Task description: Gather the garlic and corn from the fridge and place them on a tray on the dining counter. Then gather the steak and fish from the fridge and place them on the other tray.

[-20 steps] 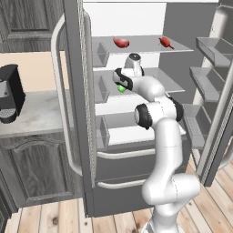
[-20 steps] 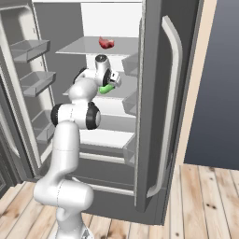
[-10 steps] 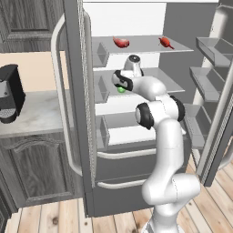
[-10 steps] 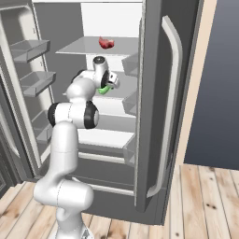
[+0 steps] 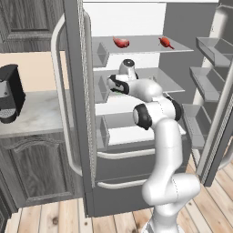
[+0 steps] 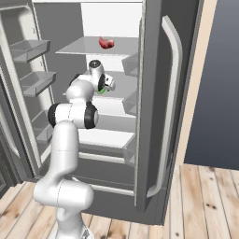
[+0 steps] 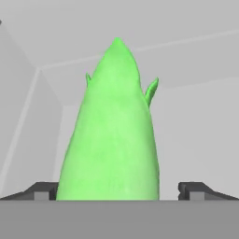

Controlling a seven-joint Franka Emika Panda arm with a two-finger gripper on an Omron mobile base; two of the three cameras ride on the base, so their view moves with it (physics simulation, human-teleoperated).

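Note:
The fridge (image 5: 136, 150) stands with both doors open. My arm reaches onto its middle shelf. The corn (image 7: 116, 135), a bright light-green oblong, lies lengthwise between my fingertips (image 7: 43, 190) and points away from the hand. My gripper (image 7: 119, 191) is open around its near end, with both jaws wide and a gap only on the right side. A sliver of the corn (image 5: 119, 92) (image 6: 101, 91) peeks out under the gripper (image 5: 113, 86) (image 6: 108, 84). On the top shelf lies the steak (image 5: 120, 42) (image 6: 106, 43). A slimmer red piece (image 5: 166, 43), perhaps the fish, lies further right.
Door bins (image 5: 214, 48) (image 6: 30, 49) hang on the open doors at either side of my arm. A black coffee machine (image 5: 10, 93) sits on the marbled wall counter (image 5: 36, 118) left of the fridge. Below the shelves are two drawers (image 5: 127, 168).
The hand has slid a little further along the middle shelf over the corn, which it now mostly covers. The jaws stay wide.

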